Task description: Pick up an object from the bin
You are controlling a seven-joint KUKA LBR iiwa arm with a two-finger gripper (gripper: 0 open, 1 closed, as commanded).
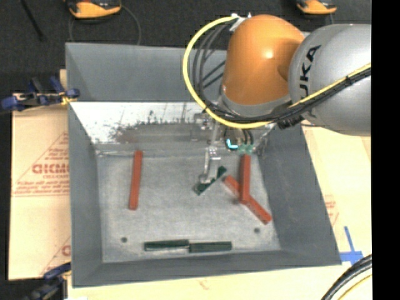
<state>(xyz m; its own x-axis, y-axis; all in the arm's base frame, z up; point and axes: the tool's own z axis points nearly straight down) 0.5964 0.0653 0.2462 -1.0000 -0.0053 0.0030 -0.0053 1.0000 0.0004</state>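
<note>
Orange-capped arm (269, 58) hangs over the bin (81, 167). Its gripper (211, 170) sits at one small green stick (205, 186) in the bin's middle. I cannot tell if it is open or shut. Three red sticks (134, 180) and two long green sticks (165, 247) lie around.

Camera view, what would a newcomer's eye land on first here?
The arm's big orange cover looms over the bin's back right, with the claw just over a small dark green piece mid-bin. A red stick lies at left, two crossed red sticks at right. Two dark green sticks lie end to end along the front.
</note>
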